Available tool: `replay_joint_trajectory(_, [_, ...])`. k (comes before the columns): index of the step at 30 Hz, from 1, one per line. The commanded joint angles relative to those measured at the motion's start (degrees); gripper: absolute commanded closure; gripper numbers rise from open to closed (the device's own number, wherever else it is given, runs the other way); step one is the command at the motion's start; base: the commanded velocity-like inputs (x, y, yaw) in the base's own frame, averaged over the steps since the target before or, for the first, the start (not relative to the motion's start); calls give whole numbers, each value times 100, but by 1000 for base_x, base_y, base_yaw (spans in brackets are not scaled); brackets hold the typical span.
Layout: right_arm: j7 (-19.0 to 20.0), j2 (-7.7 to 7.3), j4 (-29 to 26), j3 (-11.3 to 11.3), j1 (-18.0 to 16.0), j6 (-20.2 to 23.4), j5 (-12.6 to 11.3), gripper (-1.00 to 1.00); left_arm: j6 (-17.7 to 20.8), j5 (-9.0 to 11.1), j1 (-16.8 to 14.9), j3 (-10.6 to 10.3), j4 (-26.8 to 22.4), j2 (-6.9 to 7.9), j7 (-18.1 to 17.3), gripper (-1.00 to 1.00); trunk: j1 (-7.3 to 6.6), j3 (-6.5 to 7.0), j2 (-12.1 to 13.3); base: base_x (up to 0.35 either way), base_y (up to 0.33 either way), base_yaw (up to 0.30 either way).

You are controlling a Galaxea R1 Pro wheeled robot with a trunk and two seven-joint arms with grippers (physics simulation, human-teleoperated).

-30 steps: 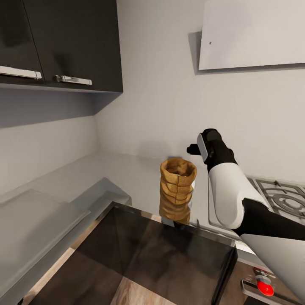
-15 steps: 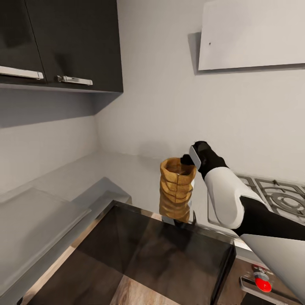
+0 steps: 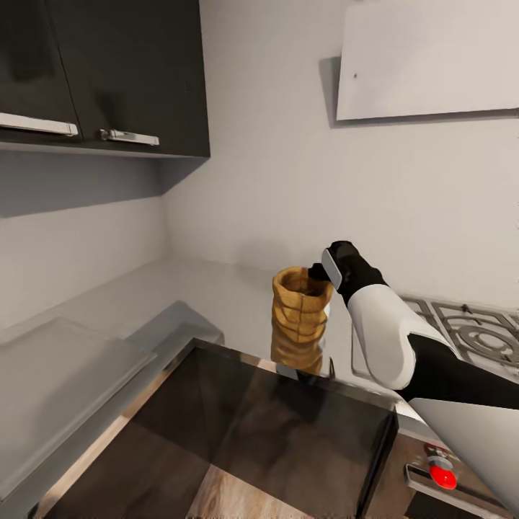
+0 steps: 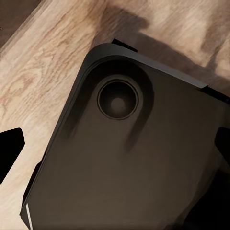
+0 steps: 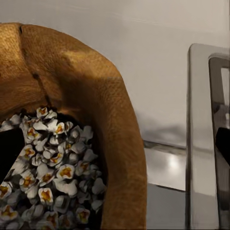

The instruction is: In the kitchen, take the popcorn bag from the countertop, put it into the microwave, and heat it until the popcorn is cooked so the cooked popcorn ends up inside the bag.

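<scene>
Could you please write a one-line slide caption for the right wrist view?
Right wrist view: popped kernels fill the open popcorn bag standing on the grey countertop, seen close over its rolled rim.

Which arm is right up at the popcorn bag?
The right arm: its gripper sits at the rim of the popcorn bag. The left gripper points down at a dark panel and wooden floor.

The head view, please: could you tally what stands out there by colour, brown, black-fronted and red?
Brown: 1, the popcorn bag on the countertop, with the right gripper at its rim.
Black-fronted: 2, the wall cabinet doors.
Red: 1, the red knob.
Total: 4.
</scene>
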Motion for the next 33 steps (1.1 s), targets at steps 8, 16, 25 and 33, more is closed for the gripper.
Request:
replay_joint_trajectory(8, [6, 9, 0, -58, -5, 24, 59, -100, -7, -9, 3, 7, -16, 0, -7, -100, -2, -5, -3, -155, 0, 0])
replay_joint_trajectory(16, [-7, 9, -259, -41, -5, -148, 59, -100, -29, -24, -6, 33, -10, 8, -7, -100, -2, -5, -4, -48, 25, 0])
replay_joint_trajectory(25, [-11, 9, -549, -18, -5, -215, 59, -100, -25, -21, -6, 31, -10, 10, -16, -100, -2, -5, -4, -141, 55, 0])
replay_joint_trajectory(33, [-10, 9, -639, -31, -5, -234, 34, -100, -25, -16, -6, 30, -10, 15, -7, -100, -2, -5, -4, -23, 1, 0])
